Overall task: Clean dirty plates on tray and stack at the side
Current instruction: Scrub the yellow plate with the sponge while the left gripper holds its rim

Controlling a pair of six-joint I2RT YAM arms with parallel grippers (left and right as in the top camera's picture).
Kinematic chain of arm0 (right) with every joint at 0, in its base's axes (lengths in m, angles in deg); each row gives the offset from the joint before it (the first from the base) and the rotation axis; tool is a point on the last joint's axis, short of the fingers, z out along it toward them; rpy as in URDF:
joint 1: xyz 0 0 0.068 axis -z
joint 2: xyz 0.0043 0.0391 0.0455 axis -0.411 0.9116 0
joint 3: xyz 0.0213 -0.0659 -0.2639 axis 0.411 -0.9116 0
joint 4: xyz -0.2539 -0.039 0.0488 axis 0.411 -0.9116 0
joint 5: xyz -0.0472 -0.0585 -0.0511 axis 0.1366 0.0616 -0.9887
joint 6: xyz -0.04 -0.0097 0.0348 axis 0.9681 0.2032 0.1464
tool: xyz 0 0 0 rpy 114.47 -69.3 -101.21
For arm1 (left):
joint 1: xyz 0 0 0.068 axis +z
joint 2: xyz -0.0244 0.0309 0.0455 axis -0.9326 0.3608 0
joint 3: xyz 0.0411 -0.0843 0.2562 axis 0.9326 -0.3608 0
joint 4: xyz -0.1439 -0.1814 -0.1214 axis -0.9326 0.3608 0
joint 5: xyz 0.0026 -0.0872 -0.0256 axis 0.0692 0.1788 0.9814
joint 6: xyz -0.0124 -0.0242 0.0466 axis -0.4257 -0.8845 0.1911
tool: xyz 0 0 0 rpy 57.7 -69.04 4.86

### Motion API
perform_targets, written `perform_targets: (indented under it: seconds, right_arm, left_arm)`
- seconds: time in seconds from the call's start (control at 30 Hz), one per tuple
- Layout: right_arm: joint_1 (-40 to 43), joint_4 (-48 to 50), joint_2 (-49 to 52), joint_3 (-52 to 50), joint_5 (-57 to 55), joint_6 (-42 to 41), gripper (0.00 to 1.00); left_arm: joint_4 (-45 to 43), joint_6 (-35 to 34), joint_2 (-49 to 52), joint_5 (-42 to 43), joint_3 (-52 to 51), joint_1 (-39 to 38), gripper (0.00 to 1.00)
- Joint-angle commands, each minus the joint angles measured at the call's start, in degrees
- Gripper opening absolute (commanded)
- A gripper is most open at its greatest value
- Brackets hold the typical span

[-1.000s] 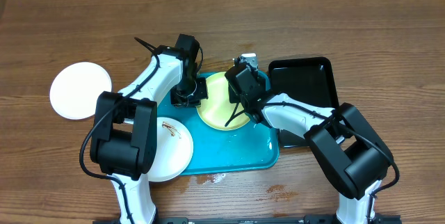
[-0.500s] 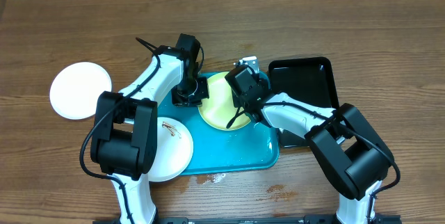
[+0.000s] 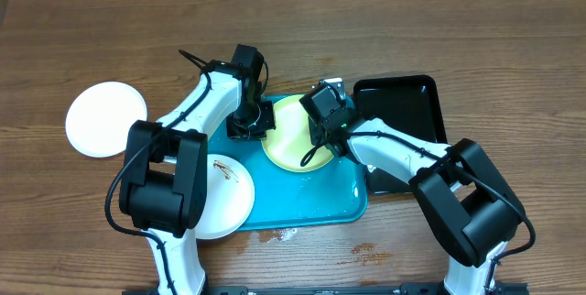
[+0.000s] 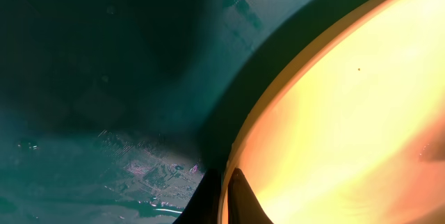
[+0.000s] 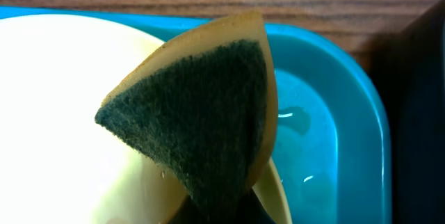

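Observation:
The pale yellow-green plate lies at the back of the turquoise tray. My left gripper is shut on its left rim; in the left wrist view the fingertips pinch the plate's edge above the tray floor. My right gripper is shut on a sponge, green scouring face up, pressed over the plate's far right rim. A white plate with brown smears overlaps the tray's left edge. A clean white plate lies on the table at far left.
A glossy black tray stands right of the turquoise tray, close to my right arm. Wet spots mark the table in front of the turquoise tray. Its rim runs beside the sponge in the right wrist view.
My right gripper with the sponge has shifted slightly toward the front along the yellow-green plate's right rim. The left gripper and the plates have not moved.

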Motion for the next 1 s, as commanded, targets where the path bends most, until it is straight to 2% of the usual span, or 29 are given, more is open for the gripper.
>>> perform_targets:
  seconds: [0.0,0.33,0.7,0.97]
  right_arm:
    - [-0.33,-2.89,1.46,-1.57,6.6,-3.28,0.04]
    - [-0.33,-5.27,1.31,-1.16,14.05,-9.62,0.04]
    - [1.73,-13.46,-4.83,8.98,14.32,-9.7,0.04]
    - [1.4,-17.18,-4.59,5.42,12.5,-20.65,0.04]
  left_arm:
    - [-0.59,-2.14,2.8,-3.3,-1.9,-0.15,0.04]
    - [-0.59,-2.12,2.8,-3.3,-1.9,-0.15,0.04]
    - [-0.52,-2.1,2.8,-3.3,-1.9,-0.15,0.04]
    - [-0.52,-2.1,2.8,-3.28,-1.9,-0.15,0.04]
